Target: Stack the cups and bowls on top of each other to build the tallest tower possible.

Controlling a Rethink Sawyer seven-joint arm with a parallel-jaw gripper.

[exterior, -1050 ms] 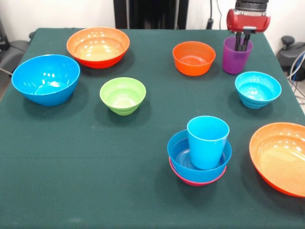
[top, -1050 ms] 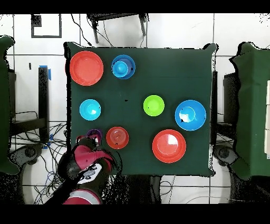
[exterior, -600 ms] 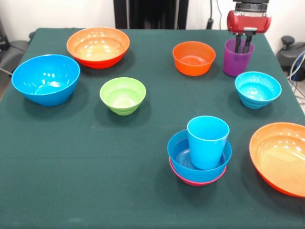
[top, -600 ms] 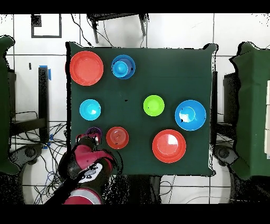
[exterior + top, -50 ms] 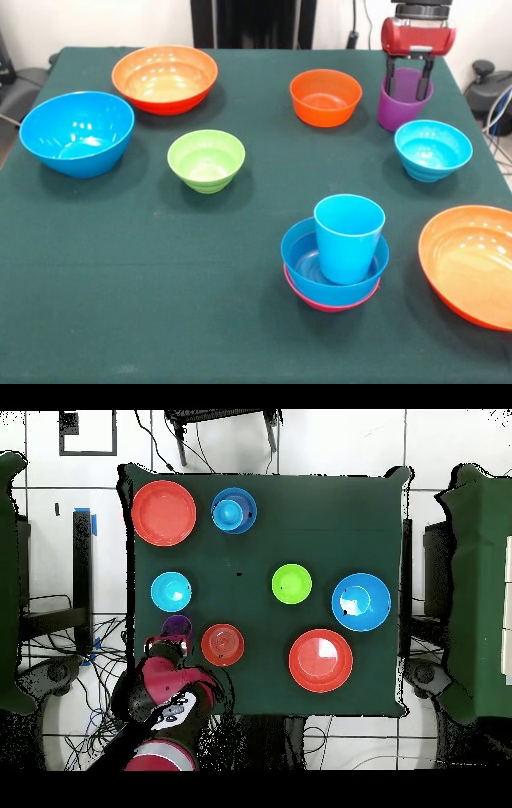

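Fingers (image 5: 390, 77) spread, inside purple cup (image 5: 404, 108).

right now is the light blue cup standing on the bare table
No, in the front view the light blue cup stands upright inside a blue bowl nested in a pink bowl.

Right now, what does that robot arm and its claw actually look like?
The arm is bulky and rounded, with glossy red shells over black joints and a white patch on top. Its gripper has a red, rounded housing and two thin, straight black fingers.
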